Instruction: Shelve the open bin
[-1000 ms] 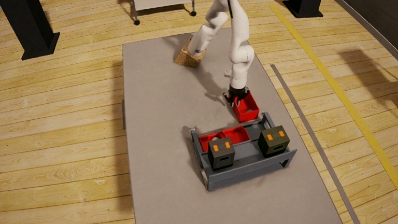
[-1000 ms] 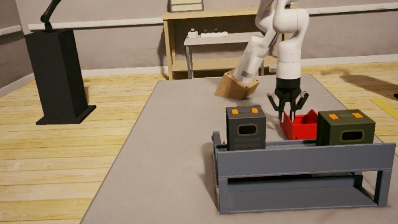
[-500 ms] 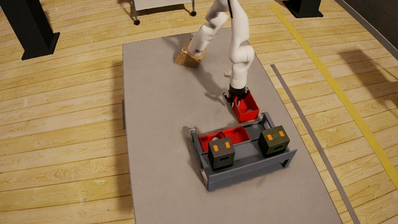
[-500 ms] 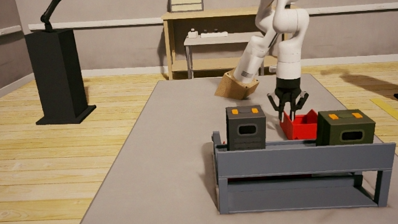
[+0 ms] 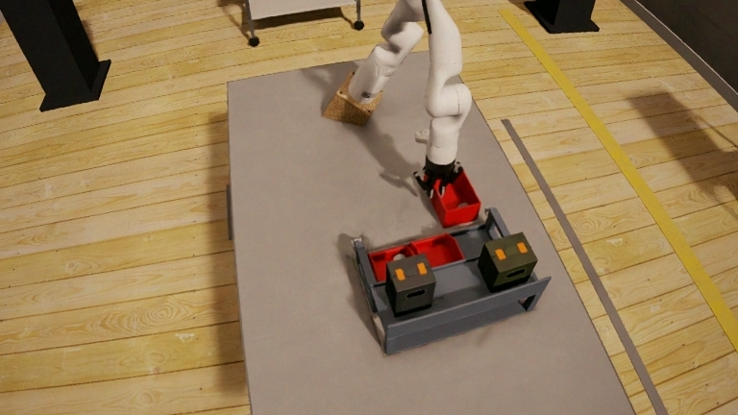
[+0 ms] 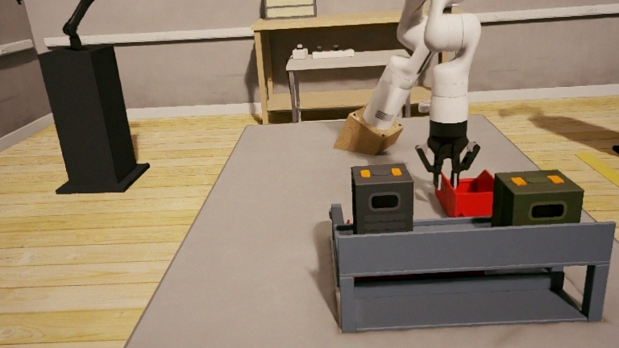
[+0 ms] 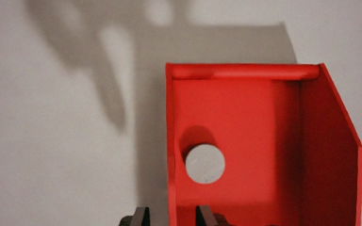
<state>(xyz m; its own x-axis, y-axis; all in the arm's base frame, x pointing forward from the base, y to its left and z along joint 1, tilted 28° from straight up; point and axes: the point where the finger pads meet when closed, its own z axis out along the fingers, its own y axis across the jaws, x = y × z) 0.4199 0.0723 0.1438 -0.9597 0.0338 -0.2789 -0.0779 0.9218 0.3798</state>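
The red open bin [image 5: 462, 190] [image 6: 476, 204] [image 7: 250, 118] stands on the table before the shelf, its low front at the top of the wrist view, away from the shelf. A round grey part [image 7: 205, 164] [image 5: 462, 206] lies in it. My gripper [image 5: 436, 191] [image 6: 446, 183] [image 7: 172, 217] points down and is partly open, one finger on each side of a side wall, with space between wall and fingertips. On the grey shelf [image 5: 468, 315] [image 6: 456, 250], two red bins [image 5: 387, 265] [image 5: 440, 250] stand side by side; a gap [image 5: 475, 243] lies right of them in the top view.
A dark grey box [image 5: 410, 285] [image 6: 382, 203] and a green box [image 5: 506, 261] [image 6: 538, 198] stand on the shelf's upper board [image 5: 456, 282], behind the bin row. A shelf end post [image 5: 496, 223] stands beside the gap. The table [image 5: 305, 198] [image 6: 255, 234] extends left of the shelf.
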